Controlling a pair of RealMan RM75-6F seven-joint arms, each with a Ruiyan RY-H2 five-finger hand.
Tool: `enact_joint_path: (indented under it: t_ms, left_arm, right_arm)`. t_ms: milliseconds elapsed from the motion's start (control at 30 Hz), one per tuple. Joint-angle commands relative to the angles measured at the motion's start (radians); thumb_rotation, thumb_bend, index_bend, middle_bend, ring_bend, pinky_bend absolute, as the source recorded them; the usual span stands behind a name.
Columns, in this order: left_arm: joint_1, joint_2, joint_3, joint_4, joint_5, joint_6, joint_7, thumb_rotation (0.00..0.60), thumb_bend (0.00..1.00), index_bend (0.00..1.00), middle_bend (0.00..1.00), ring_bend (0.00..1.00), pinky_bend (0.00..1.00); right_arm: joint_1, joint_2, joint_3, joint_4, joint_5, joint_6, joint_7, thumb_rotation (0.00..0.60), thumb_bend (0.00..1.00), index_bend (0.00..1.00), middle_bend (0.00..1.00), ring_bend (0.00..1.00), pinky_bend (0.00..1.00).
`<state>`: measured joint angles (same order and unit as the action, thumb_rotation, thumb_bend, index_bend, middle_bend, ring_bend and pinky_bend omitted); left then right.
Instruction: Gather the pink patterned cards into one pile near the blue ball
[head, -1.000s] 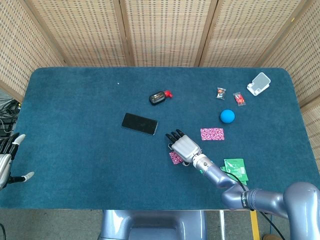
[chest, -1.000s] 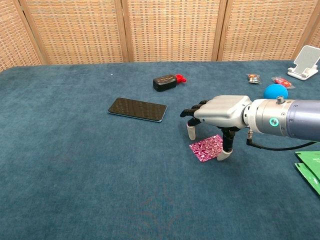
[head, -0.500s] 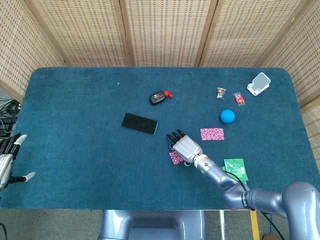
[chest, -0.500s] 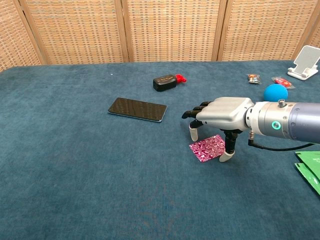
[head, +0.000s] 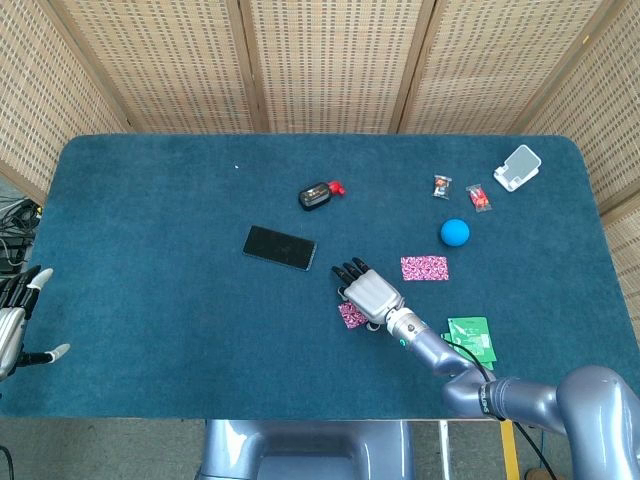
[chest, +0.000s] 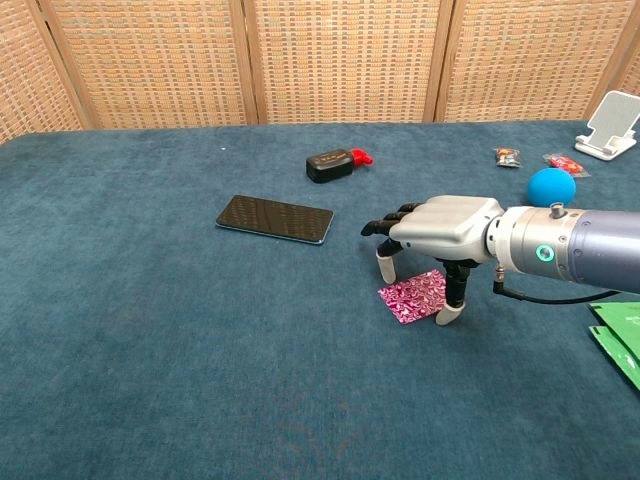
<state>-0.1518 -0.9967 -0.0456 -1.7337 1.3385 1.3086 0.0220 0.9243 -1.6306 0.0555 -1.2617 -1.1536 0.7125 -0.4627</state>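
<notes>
One pink patterned card (chest: 413, 297) lies flat on the blue cloth, and the head view shows only its edge (head: 350, 316) beside my right hand. That right hand (chest: 442, 228) (head: 368, 293) hovers palm down over the card, fingers apart and pointing down. Its fingertips (chest: 447, 314) reach the cloth on two sides of the card. A second pink card (head: 424, 267) lies further right, just below the blue ball (head: 455, 232) (chest: 551, 185). My left hand (head: 14, 322) hangs off the table's left edge with its fingers spread and nothing in it.
A black phone (head: 279, 247) (chest: 274, 218) lies left of the right hand. Behind it sits a black device with a red cap (head: 317, 194) (chest: 333, 164). Green cards (head: 470, 338) (chest: 620, 335) lie at the near right. Two wrapped sweets (head: 441, 186) and a white stand (head: 518, 166) are at the far right.
The right hand has barely moved over the card. The card has not moved.
</notes>
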Motion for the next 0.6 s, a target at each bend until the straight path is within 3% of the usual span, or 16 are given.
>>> enact_joint_path:
  t_ms: [33, 200, 600]
  left_arm:
    - [0.000, 0.000, 0.000, -0.001, 0.000, 0.001, 0.001, 0.600, 0.00, 0.00, 0.00, 0.00, 0.00]
    - [0.001, 0.000, 0.001, -0.001, 0.002, 0.002, 0.001, 0.600, 0.00, 0.00, 0.00, 0.00, 0.00]
    - [0.003, 0.002, 0.001, -0.002, 0.004, 0.006, -0.002, 0.600, 0.00, 0.00, 0.00, 0.00, 0.00]
  right_arm:
    - [-0.002, -0.003, 0.001, 0.004, -0.001, 0.003, 0.005, 0.600, 0.36, 0.48, 0.00, 0.00, 0.05]
    - [-0.004, -0.003, 0.003, 0.005, 0.000, -0.001, 0.013, 0.600, 0.43, 0.50, 0.00, 0.00, 0.05]
    - [-0.005, 0.007, 0.014, -0.020, -0.006, 0.008, 0.027, 0.600, 0.42, 0.57, 0.00, 0.00, 0.06]
